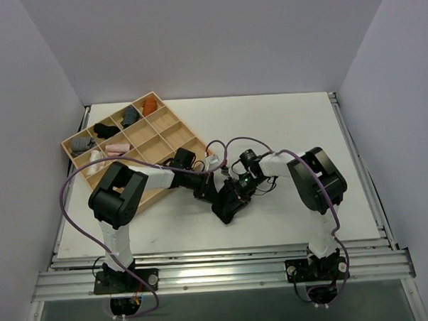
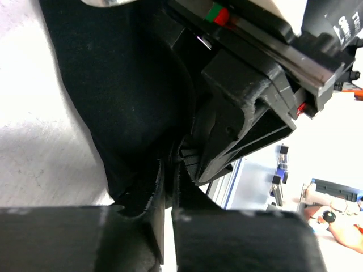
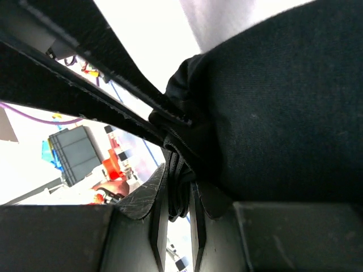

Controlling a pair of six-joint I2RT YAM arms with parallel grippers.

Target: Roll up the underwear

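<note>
The black underwear [image 1: 227,205] hangs bunched between my two grippers at the table's middle, its lower end on the table. My left gripper [image 1: 207,188] is shut on one edge of it. In the left wrist view the fabric [image 2: 122,102] fills the upper left and a thin fold sits between the nearly closed jaws [image 2: 169,170]. My right gripper [image 1: 238,188] is shut on a gathered fold. In the right wrist view the cloth [image 3: 283,102] fills the right side and a bunched strip is pinched between the jaws [image 3: 178,190]. The two grippers are very close together.
A wooden compartment tray [image 1: 68,147] stands at the back left, beside my left arm. It holds rolled bundles: orange [image 1: 149,105], grey [image 1: 130,114], black [image 1: 106,129], pink [image 1: 116,147]. A purple cable [image 1: 66,188] loops over both arms.
</note>
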